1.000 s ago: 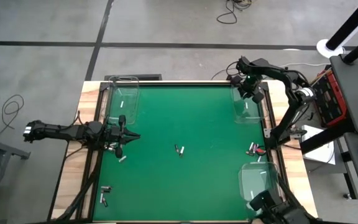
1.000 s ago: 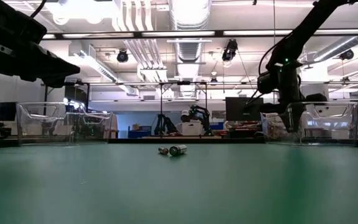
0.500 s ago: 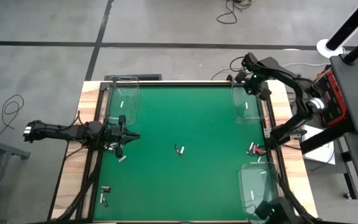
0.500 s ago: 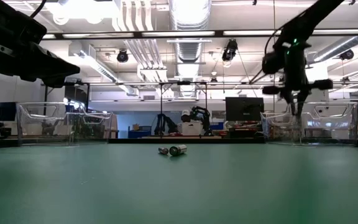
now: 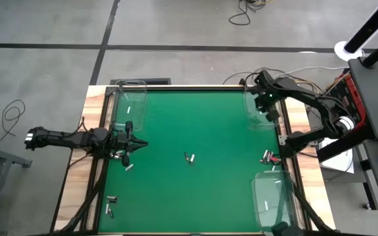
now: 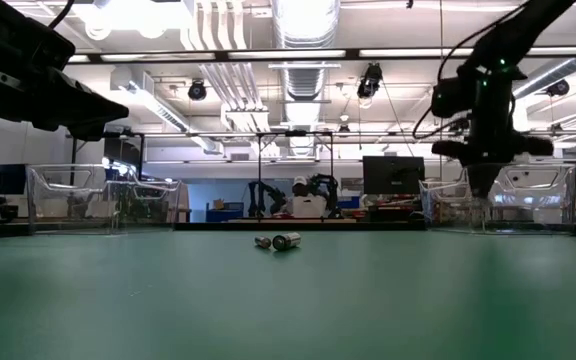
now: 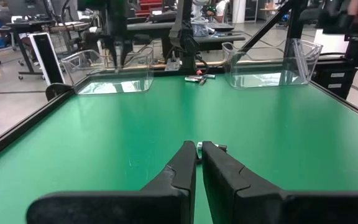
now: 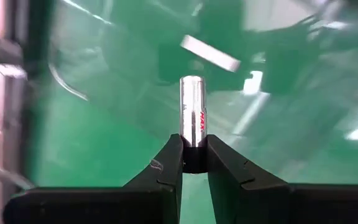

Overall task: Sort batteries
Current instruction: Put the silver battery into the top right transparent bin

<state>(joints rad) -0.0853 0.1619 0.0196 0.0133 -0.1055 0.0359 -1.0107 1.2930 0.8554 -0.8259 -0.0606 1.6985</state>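
The right claw (image 8: 192, 163) is clamped on a silver battery (image 8: 192, 117), holding it by its lower end so that most of it sticks out past the fingertips. Seen from above, this claw (image 5: 266, 103) hangs over the clear tray (image 5: 260, 117) at the far right corner of the green worktop (image 5: 195, 131). A whitish battery (image 5: 259, 109) already lies inside that tray.

The left claw (image 5: 136, 144) waits low over the left side of the worktop, its fingers (image 7: 182, 167) drawn narrow, almost touching, with nothing between them. Just beside it a small battery (image 5: 128, 167) lies on the green surface.

Two batteries (image 5: 189, 158) lie together near the middle of the worktop, also visible at table height (image 6: 277, 241). A few more batteries (image 5: 111, 204) sit near the front left corner, and another cluster (image 5: 268, 157) lies at the right edge between the two right-hand trays. A second clear tray (image 5: 273, 190) stands at the front right, and a third tray (image 5: 129, 103) at the far left.
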